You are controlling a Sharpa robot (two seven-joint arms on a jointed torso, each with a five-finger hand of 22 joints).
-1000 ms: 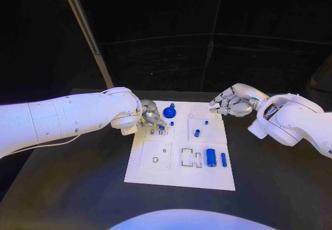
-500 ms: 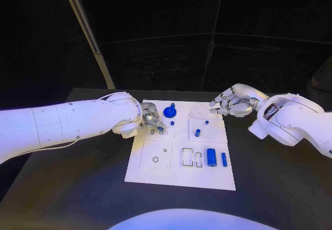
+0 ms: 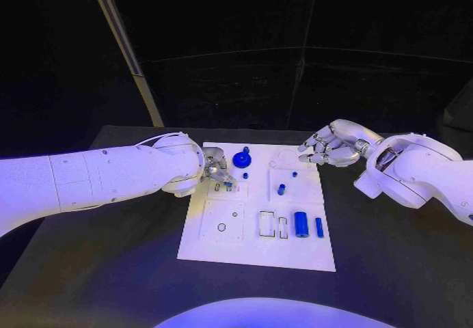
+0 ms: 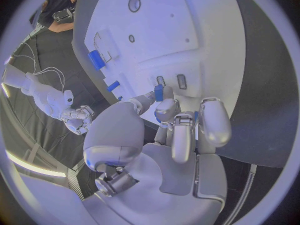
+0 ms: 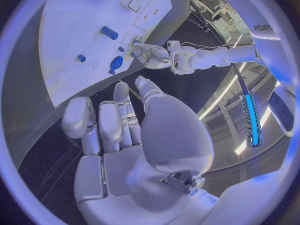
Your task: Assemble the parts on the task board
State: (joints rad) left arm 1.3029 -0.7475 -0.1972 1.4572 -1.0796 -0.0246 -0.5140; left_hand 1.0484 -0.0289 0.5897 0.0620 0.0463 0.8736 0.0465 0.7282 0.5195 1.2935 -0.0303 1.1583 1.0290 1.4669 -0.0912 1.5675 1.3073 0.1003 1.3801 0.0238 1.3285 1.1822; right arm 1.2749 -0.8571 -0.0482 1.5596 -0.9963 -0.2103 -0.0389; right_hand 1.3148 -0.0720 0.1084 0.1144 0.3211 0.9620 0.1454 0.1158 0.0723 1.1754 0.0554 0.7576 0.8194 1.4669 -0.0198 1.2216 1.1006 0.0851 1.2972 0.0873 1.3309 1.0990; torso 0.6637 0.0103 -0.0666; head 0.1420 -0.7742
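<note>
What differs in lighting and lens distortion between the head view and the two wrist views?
Head view: the white task board is bright under bluish light, the background black, edges straight. Left wrist view: fisheye circle, the board's edges bend, and the left robot hand looms large, pinching a small blue part. Right wrist view: same bending, with bright light strips at the rim behind the right robot hand.

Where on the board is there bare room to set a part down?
The task board's near strip, below the two blue cylinders, is bare. The far left is crowded: the left hand holds a small blue part beside the blue disc.
</note>
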